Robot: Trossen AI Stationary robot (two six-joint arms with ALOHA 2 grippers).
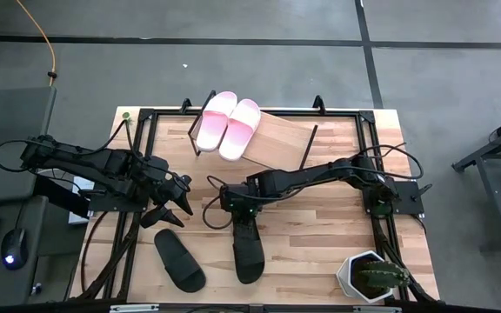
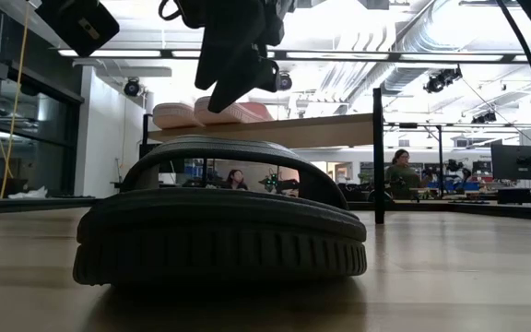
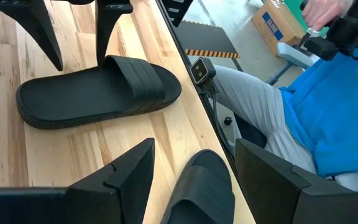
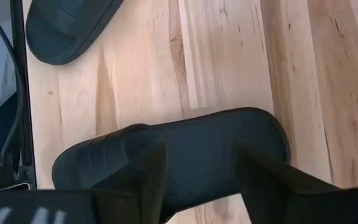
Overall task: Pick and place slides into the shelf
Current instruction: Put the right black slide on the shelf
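Two light pink slides [image 1: 227, 124] lie side by side on the left part of the slanted wooden shelf [image 1: 281, 143] at the table's far side. Two black slides lie flat on the table near its front edge. One black slide [image 1: 247, 250] lies under my right gripper [image 1: 238, 217], which is open. Its two fingers stand over the footbed [image 4: 197, 149] behind the strap, and the low view shows them above the slide [image 2: 219, 231]. The other black slide [image 1: 179, 261] lies to the left, below my open left gripper [image 1: 172, 207] and seen between its fingers [image 3: 201, 186].
A potted cactus [image 1: 368, 276] stands at the table's near right corner. Black frame rails [image 1: 137, 165] run along the table's edges. A person in a blue shirt [image 3: 334, 106] sits just beyond the near edge. Bare wood lies to the right of the slides.
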